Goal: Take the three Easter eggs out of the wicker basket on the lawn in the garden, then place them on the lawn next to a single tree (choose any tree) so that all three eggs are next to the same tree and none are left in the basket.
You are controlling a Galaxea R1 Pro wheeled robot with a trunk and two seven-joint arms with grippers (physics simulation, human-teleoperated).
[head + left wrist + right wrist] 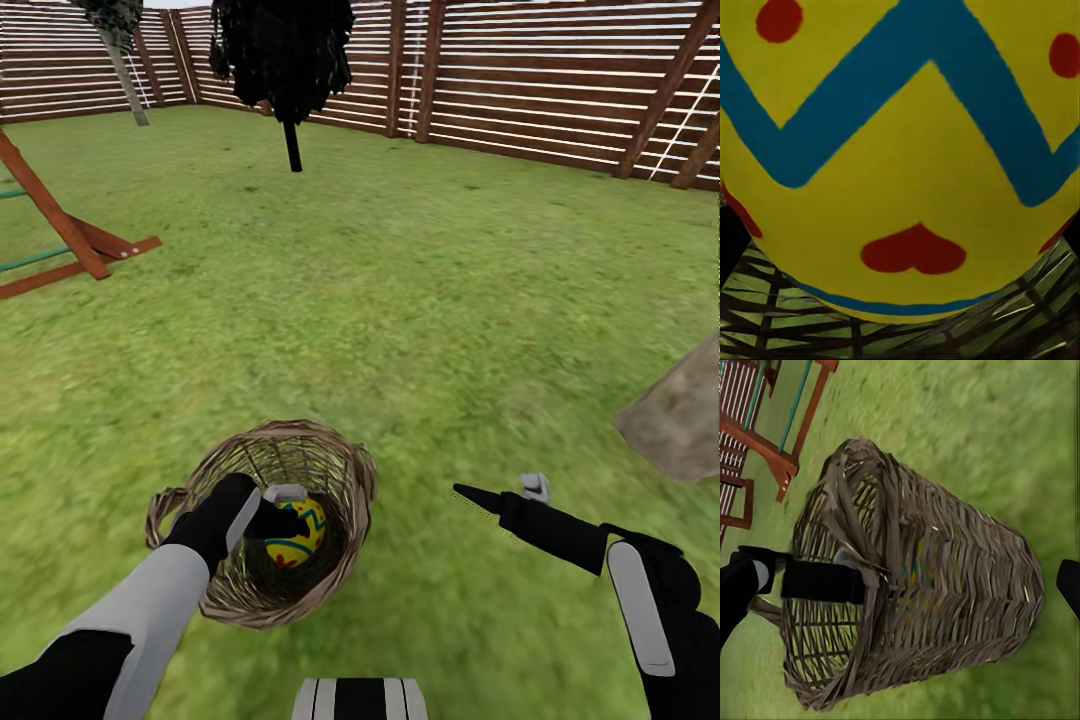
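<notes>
Item 1: egg (296,540). Lies inside the basket (340,465), on the lawn (400,300). Smooth, glossy yellow shell, blue zigzag, red marks. In the left wrist view the egg (900,157) sits directly ahead along the fingers, very near, woven floor beneath it. Long axis cannot be told. Only 1 egg is discernible.

Item 2: left gripper (275,508). Reached into the basket mouth, at the egg; by far the nearer arm. Whether its jaws have closed on the egg cannot be told.

Item 3: right gripper (500,492). Beside the basket over grass, fingers parted, holding nothing. Its camera sees the basket (945,585) side-on: stiff tan wicker, bucket-shaped, braided rim.

Item 4: tree (675,420). Pale mottled trunk at the right edge, probable drop site.
</notes>
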